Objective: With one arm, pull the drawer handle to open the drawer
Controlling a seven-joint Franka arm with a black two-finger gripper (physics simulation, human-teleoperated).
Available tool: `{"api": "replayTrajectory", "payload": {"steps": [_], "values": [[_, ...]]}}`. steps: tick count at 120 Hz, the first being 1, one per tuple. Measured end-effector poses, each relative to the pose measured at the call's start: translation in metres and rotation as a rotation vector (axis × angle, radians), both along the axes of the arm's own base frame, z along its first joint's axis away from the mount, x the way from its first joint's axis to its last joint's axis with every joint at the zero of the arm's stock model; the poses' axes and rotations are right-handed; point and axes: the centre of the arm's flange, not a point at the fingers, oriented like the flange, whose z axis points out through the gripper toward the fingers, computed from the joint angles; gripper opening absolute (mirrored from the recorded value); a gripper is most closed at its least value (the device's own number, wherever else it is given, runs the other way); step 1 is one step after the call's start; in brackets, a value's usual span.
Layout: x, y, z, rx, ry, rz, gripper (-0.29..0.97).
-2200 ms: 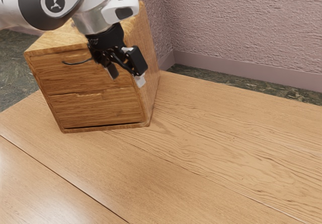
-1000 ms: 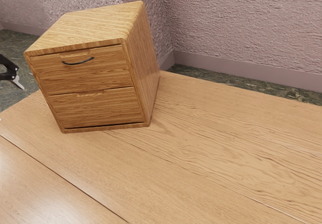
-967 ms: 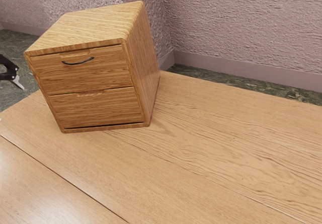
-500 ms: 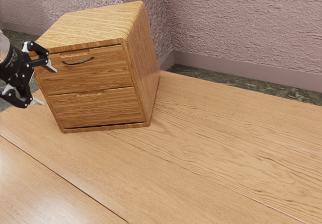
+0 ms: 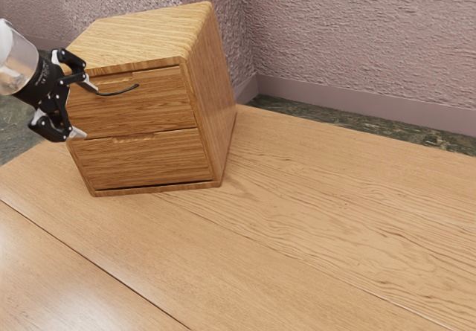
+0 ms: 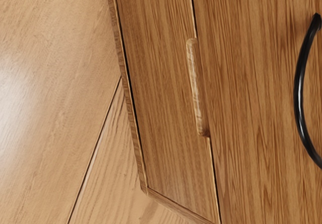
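Note:
A wooden cabinet stands tilted on the table, with two drawers in its front. The upper drawer carries a thin black curved handle and sits flush with the front. My black gripper comes in from the exterior view's left and is open in front of the left part of the drawer fronts. Its upper fingertip is close to the handle's left end; nothing is between the fingers. In the wrist view the black handle curves beside the lower drawer's wooden lip.
The lower drawer has only a small wooden lip. The wooden table stretches wide toward the exterior view's right. A rough pink wall stands close behind the cabinet, with dark floor beyond the table's left edge.
The arm left the cabinet's front and withdrew to the exterior view's left edge. Over the last second my open gripper has come back rightward and upward to the drawer fronts.

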Motion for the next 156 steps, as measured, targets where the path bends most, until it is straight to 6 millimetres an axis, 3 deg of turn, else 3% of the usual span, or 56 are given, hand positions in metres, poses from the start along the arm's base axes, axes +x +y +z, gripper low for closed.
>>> {"api": "replayTrajectory", "payload": {"steps": [28,60,104,156], "values": [[0.009,0.003,-0.006,-0.018,0.004,0.014,0.65],[0.026,0.025,-0.013,-0.038,0.01,0.046,0.65],[0.041,0.035,-0.012,-0.04,0.006,0.058,0.65],[0.06,0.053,-0.024,-0.036,-0.015,0.08,0.65]]}}
